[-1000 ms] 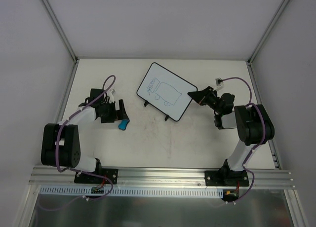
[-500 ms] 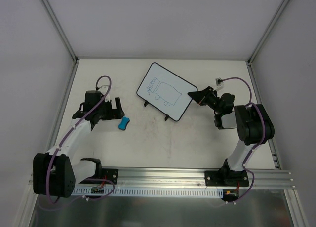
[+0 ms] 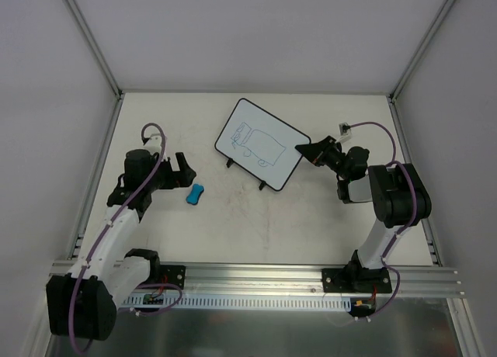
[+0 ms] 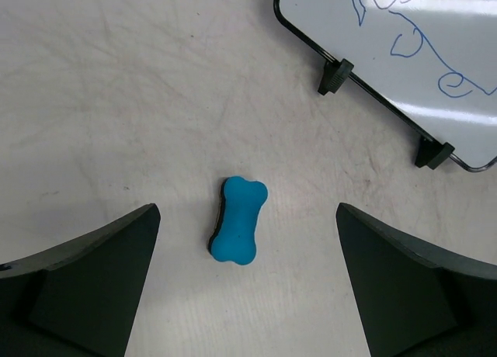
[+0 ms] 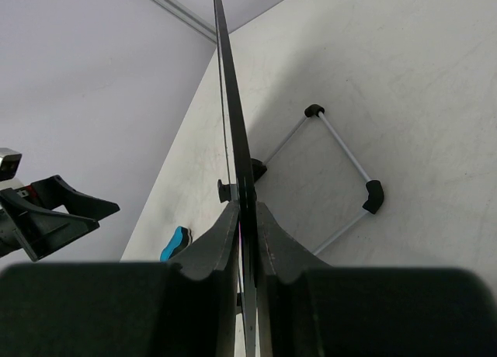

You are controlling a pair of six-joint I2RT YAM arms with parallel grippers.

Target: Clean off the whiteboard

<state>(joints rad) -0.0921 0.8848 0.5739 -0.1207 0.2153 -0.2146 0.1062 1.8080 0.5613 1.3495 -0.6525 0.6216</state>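
The whiteboard stands tilted on two black feet mid-table, with blue scribbles on its face. My right gripper is shut on its right edge; in the right wrist view the board shows edge-on between my fingers. The blue-and-black eraser lies on the table left of the board. My left gripper is open and empty, just above and left of the eraser. In the left wrist view the eraser lies between my open fingers, and the board's lower corner shows at top right.
A wire stand leg with black end caps lies behind the board. The enclosure's walls and metal posts ring the table. An aluminium rail runs along the near edge.
My left arm has pulled back to the left and the eraser still lies free on the table. The right arm and whiteboard have not moved.
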